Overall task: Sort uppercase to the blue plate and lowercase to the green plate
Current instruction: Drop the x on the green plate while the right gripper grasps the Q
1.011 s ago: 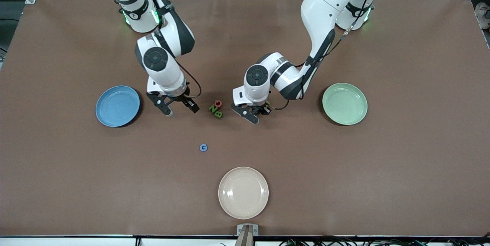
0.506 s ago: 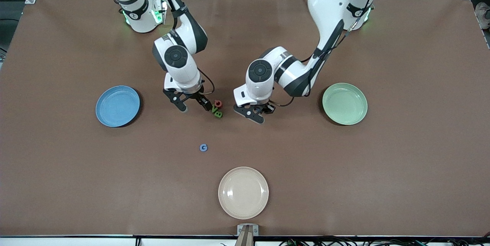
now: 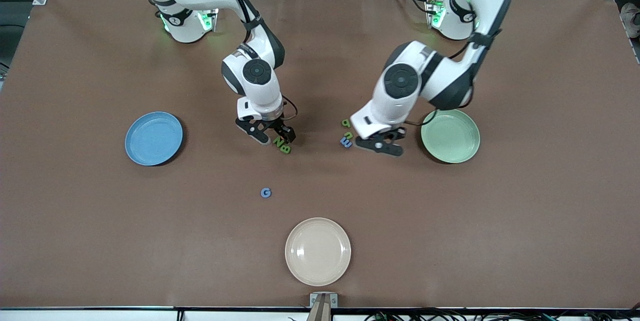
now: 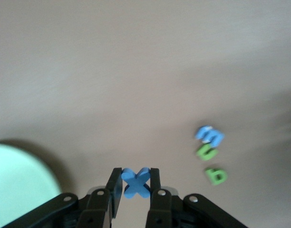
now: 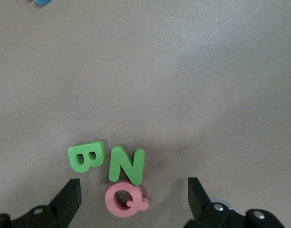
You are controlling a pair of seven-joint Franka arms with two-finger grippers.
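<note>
Bare table (image 3: 525, 221) around cream plate (image 3: 318, 251)

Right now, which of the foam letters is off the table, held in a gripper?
The blue x, pinched in the left gripper beside the green plate. Every other letter lies on the table.

The table (image 3: 100, 221) wears a matt brown covering with a faint cloth-like grain. The pink Q (image 5: 124, 201), green N (image 5: 127, 165) and green B (image 5: 86, 156) look like soft matt foam. The cream plate (image 3: 318, 251) at six o'clock shines glossy; the blue plate (image 3: 153, 138) looks duller.
</note>
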